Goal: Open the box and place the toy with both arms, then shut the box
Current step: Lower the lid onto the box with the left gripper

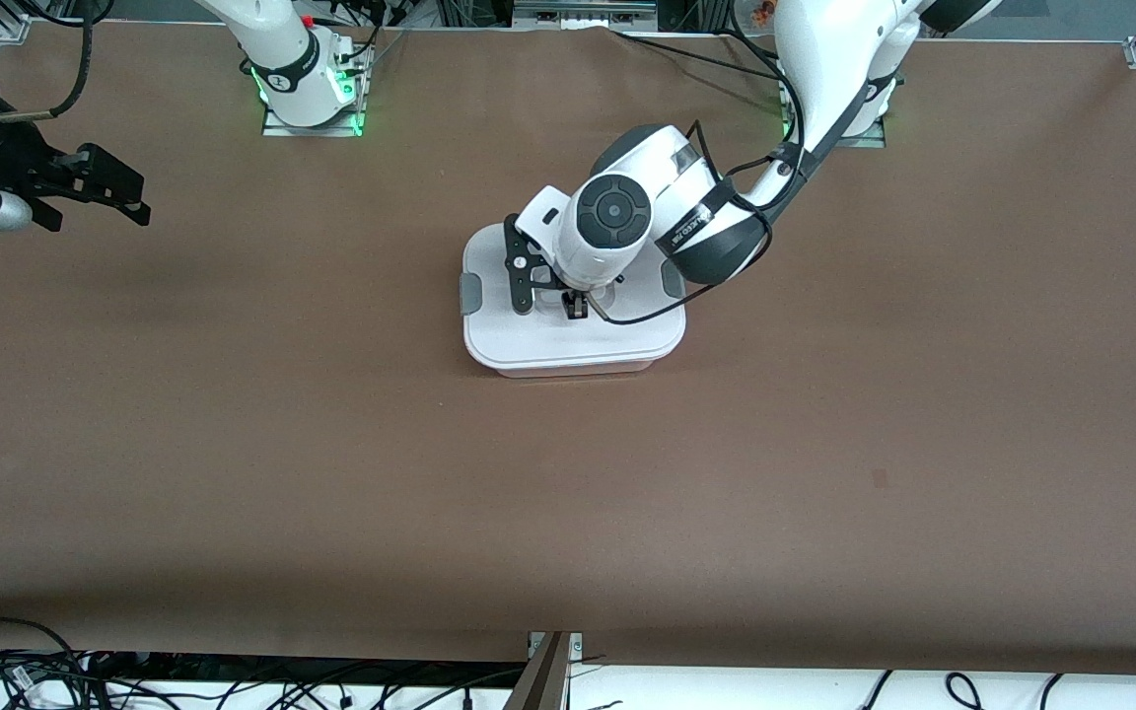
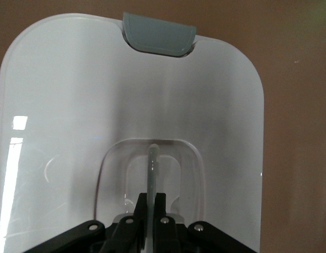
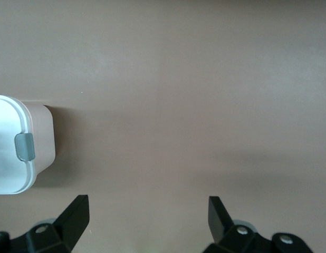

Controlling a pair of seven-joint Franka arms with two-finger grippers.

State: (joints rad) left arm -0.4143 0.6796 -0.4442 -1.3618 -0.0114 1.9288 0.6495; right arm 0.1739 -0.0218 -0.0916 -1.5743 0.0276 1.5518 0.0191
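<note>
Two arms in front view: left gripper [image 1: 576, 306] down on the white lid [image 1: 568, 340] of the box [image 1: 576, 367], mid-table; right gripper [image 1: 95, 192] waits over bare table toward the right arm's end.

Left wrist view: fingers [image 2: 132, 221] pinched on the clear handle [image 2: 152, 158]; grey clip [image 2: 159, 34] at the top.

Right wrist view: fingers [image 3: 76, 213] spread.

Toy unseen. Judged step: the lid grasp, opening or closing unclear.
</note>
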